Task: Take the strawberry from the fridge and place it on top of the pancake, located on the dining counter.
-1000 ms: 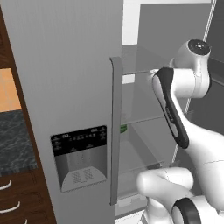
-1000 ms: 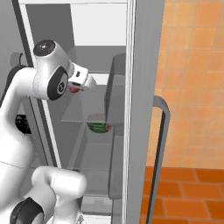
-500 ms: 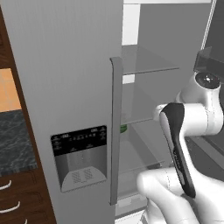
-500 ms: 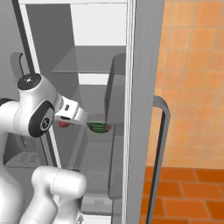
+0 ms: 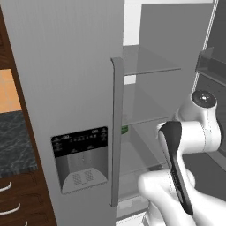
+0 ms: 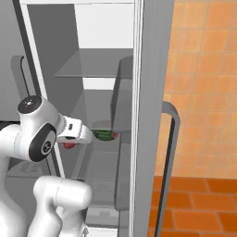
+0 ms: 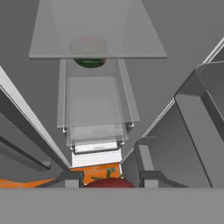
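Right base view: gripper [image 6: 69,142] pinching strawberry [image 6: 69,145] just outside open fridge [image 6: 92,69], probably so it's ready for hauling to the pancake.

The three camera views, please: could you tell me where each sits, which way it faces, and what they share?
Left base view: behind the arm, to its left, facing the open fridge; white arm lower right.
Right base view: behind the arm, to its right, facing the fridge shelves; arm lower left, gripper shut on the strawberry.
Hand view: on the hand, looking along the gripper past the shelves.
Shared: the small green item, seen in all three.
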